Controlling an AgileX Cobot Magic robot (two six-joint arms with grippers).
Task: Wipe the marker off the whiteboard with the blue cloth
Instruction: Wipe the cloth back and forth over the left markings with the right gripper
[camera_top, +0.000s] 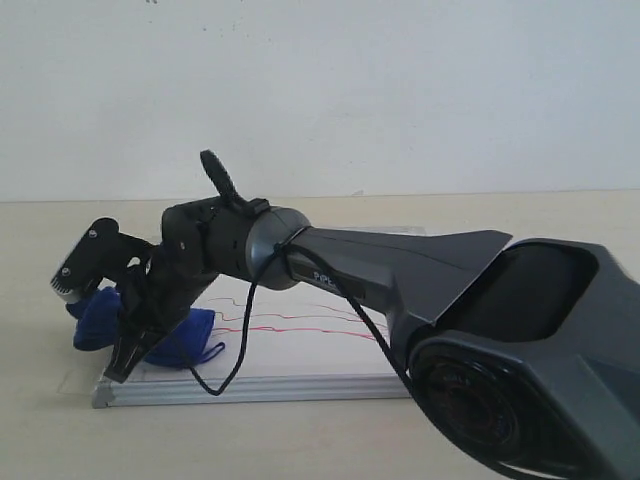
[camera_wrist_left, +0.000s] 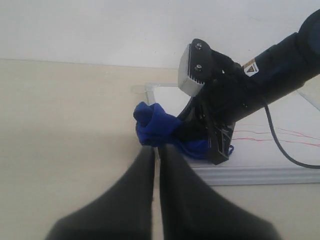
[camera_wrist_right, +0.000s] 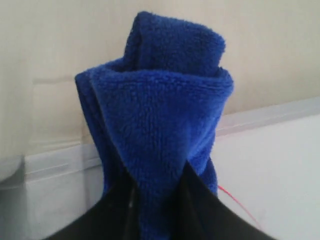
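The whiteboard (camera_top: 300, 362) lies flat, with wavy red and dark marker (camera_top: 300, 320) lines across its middle. The blue cloth (camera_top: 98, 316) is bunched over the board's left end. My right gripper (camera_top: 135, 348) reaches across to that end and is shut on the blue cloth (camera_wrist_right: 160, 110), which bulges up between its black fingers (camera_wrist_right: 202, 210); a red marker (camera_wrist_right: 235, 202) stroke shows on the whiteboard (camera_wrist_right: 272, 170) beside it. In the left wrist view, my left gripper (camera_wrist_left: 157, 152) is shut and empty over the table, just short of the blue cloth (camera_wrist_left: 155, 127) and the whiteboard (camera_wrist_left: 260, 162).
The right arm's long dark body (camera_top: 400, 270) spans the board from the right, and its black cable (camera_top: 235, 370) hangs over the board's front edge. Beige tabletop (camera_top: 250, 440) surrounds the board, with a white wall (camera_top: 320, 90) behind.
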